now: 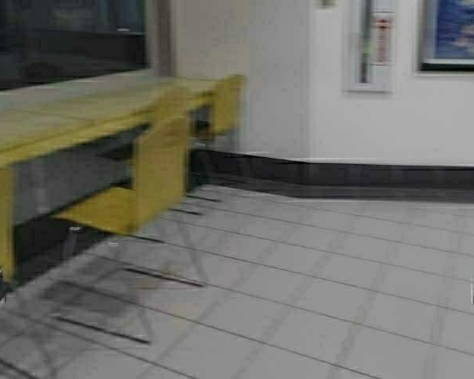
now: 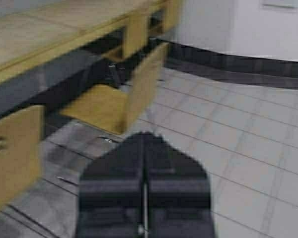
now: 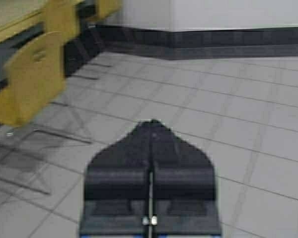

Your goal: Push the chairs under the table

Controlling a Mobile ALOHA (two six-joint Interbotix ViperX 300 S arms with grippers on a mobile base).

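Chairs stand along the long tabletop (image 1: 63,106) at the left: the nearest chair (image 1: 146,178) sits out on the tiled floor (image 1: 316,276) with its seat toward the tabletop edge, and a farther chair (image 1: 225,103) is tucked in near the white wall (image 1: 300,79). Both arms hang low and apart over bare tiles, well short of the chairs. The left gripper (image 2: 144,198) and the right gripper (image 3: 150,198) each have their fingers pressed together, holding nothing.

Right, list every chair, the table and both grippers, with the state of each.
nearest chair: backrest at the table's front edge.
middle chair: pulled out, seat clear of the table.
far chairs: backrests against the table.
table: top bare.
left gripper: shut, holding nothing.
right gripper: shut, holding nothing.
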